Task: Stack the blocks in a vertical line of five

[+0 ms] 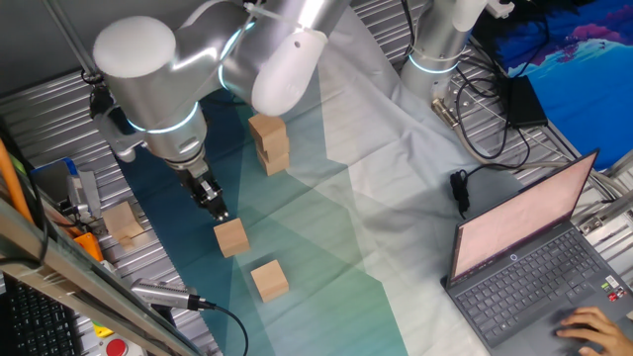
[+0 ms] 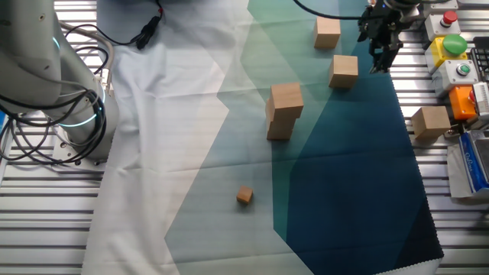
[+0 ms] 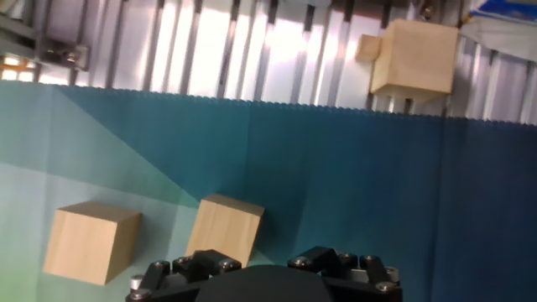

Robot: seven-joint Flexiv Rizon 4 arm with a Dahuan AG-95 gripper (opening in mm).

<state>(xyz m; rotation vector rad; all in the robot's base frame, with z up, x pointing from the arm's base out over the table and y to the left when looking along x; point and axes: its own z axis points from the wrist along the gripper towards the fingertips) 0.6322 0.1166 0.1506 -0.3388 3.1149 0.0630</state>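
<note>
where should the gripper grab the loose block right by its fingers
Take the block from above, fingers closing on two opposite side faces. It lies flat on the cloth, free all round, with the gripper beside it; match the wrist to its turned faces.

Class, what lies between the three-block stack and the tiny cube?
Only bare cloth between stack and tiny cube, shown in the other fixed view.

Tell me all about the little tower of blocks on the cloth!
The tower is three plain light-brown wooden cubes, one on top of the other. The top cube sits a bit crooked, turned and shifted so its edges do not line up with the bottom cube. It stands upright on the blue-green cloth, near a pale green patch. Nothing else touches it; the gripper is off beside another block.
</note>
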